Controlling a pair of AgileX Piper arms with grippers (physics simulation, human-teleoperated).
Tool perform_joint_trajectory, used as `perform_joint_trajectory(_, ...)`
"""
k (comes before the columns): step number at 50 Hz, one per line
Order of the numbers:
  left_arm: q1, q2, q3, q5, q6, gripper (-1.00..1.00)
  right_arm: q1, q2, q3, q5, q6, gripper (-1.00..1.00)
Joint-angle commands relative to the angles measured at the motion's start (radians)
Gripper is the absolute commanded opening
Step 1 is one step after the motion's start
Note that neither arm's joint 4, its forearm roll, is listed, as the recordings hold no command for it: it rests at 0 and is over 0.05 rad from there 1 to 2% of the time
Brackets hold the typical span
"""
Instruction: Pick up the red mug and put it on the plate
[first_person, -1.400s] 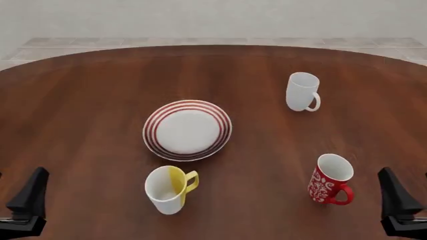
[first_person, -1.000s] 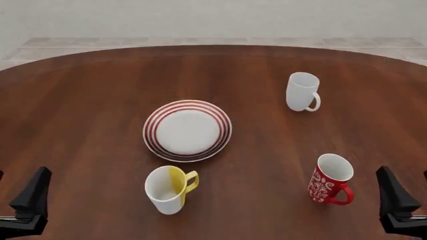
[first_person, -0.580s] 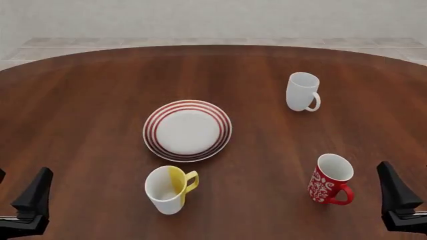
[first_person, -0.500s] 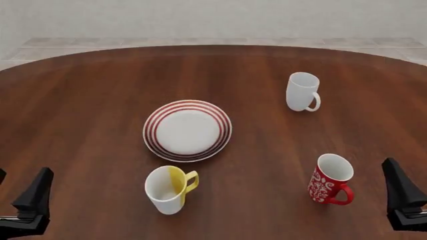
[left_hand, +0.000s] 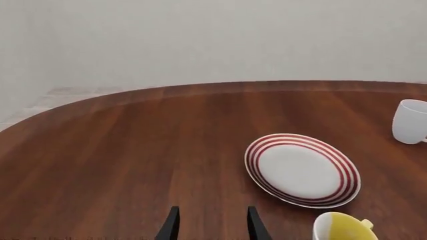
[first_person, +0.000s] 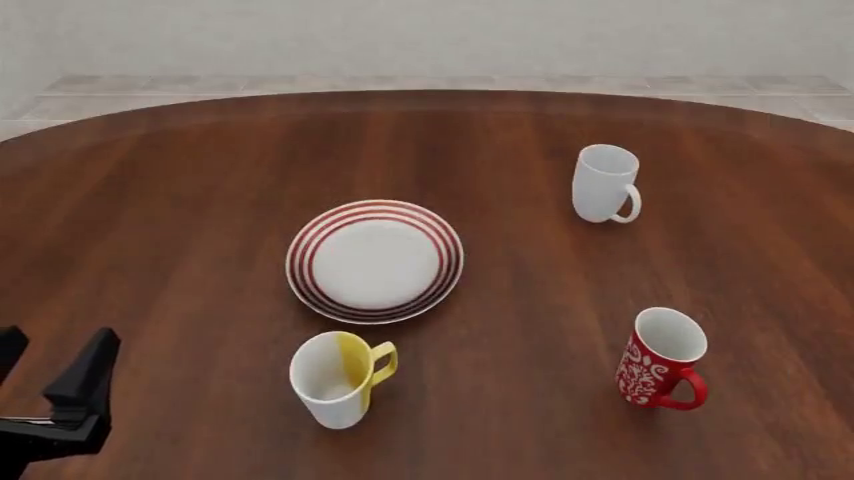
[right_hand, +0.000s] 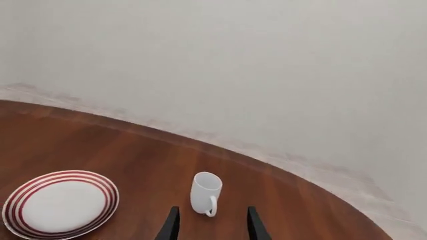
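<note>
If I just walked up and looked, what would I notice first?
Probably the round plate with red rings, sitting in the middle of the brown table. Then the red mug with white flowers, standing near the front right, well apart from the plate. A white-and-yellow mug stands just in front of the plate, and a plain white mug is farther back on the right.
</note>
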Motion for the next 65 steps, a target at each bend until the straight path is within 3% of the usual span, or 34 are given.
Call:
perform_joint_trajectory(1, 0.003, 0.079, 0.000, -0.053, -0.003, 1.00, 0.069, 0.183, -0.274, 0.153, -0.075, 1.00)
perform_joint_trajectory(5, 0.003, 0.083, 0.000, -0.053, -0.004, 1.00, 0.098, 0.286, -0.405, 0.264, -0.024, 1.00)
perform_joint_trajectory(9, 0.003, 0.071, 0.000, -0.037, -0.005, 1.00, 0.142, 0.384, -0.501, 0.376, 0.072, 1.00)
perform_joint_trajectory(22, 0.018, 0.067, 0.000, -0.018, -0.013, 1.00, 0.170, 0.506, -0.680, 0.601, 0.102, 1.00)
perform_joint_trajectory(27, 0.017, 0.067, 0.000, -0.012, -0.018, 1.00, 0.173, 0.528, -0.693, 0.656, 0.154, 1.00)
perform_joint_trajectory(42, 0.017, 0.070, 0.000, -0.002, -0.029, 1.00, 0.180, 0.571, -0.664, 0.769, 0.211, 1.00)
perform_joint_trajectory(47, 0.016, 0.059, 0.000, 0.011, -0.029, 1.00, 0.197, 0.589, -0.654, 0.827, 0.287, 1.00)
perform_joint_trajectory(53, 0.008, 0.069, 0.000, 0.011, -0.032, 1.00, 0.199, 0.600, -0.680, 0.895, 0.300, 1.00)
perform_joint_trajectory(55, 0.009, 0.074, 0.000, 0.007, -0.032, 1.00, 0.210, 0.595, -0.655, 0.909, 0.340, 1.00)
perform_joint_trajectory(60, 0.007, 0.088, 0.000, 0.000, -0.034, 1.00, 0.191, 0.587, -0.645, 0.951, 0.321, 1.00)
perform_joint_trajectory(62, 0.005, 0.087, 0.000, 0.002, -0.036, 1.00, 0.203, 0.583, -0.637, 0.959, 0.365, 1.00)
perform_joint_trajectory(65, 0.000, 0.114, 0.000, -0.020, -0.036, 1.00, 0.175, 0.579, -0.625, 0.961, 0.336, 1.00)
